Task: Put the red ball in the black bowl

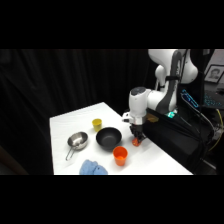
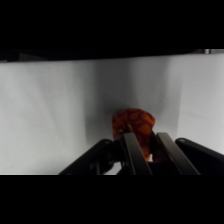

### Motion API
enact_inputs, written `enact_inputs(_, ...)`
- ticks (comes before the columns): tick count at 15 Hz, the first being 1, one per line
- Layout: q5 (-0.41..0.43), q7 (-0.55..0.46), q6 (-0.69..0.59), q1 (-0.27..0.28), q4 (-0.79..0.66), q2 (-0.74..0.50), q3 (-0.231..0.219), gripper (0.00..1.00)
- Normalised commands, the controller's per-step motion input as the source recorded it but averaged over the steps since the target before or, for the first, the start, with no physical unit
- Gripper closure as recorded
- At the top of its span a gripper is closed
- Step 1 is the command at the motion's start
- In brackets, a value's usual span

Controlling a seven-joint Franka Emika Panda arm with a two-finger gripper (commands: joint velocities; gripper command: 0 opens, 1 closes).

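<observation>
The red ball (image 1: 136, 143) lies on the white table (image 1: 75, 122) just right of the black bowl (image 1: 108, 138). My gripper (image 1: 136, 137) has come straight down onto the ball. In the wrist view the red ball (image 2: 132, 124) sits between the two fingers of the gripper (image 2: 146, 146), which stand close together against it, but it is still closing on the ball. The ball's lower part is hidden behind the fingers (image 2: 134, 150). It still looks to be at table level. The bowl is out of the wrist view.
An orange cup (image 1: 120, 155) stands in front of the bowl, close to the gripper. A yellow cup (image 1: 97, 123) is behind the bowl, a steel pan with a handle (image 1: 77, 141) to its left, and a blue cloth (image 1: 92, 168) at the front edge.
</observation>
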Motion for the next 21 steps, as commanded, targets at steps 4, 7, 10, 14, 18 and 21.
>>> enact_inputs(4, -0.029, -0.04, -0.08, 0.009, -0.11, -0.26, 0.011, 0.96)
enact_inputs(7, 0.03, -0.16, -0.35, -0.072, -0.08, -0.4, 0.056, 0.96)
enact_inputs(10, 0.069, -0.23, -0.52, -0.086, -0.05, -0.53, 0.022, 0.96)
enact_inputs(14, 0.031, -0.26, -0.56, -0.078, 0.06, -0.52, -0.099, 0.96)
enact_inputs(18, -0.099, -0.18, -0.45, -0.09, 0.25, -0.25, -0.154, 0.96)
enact_inputs(21, -0.122, -0.14, -0.27, -0.089, 0.35, 0.03, -0.112, 0.96)
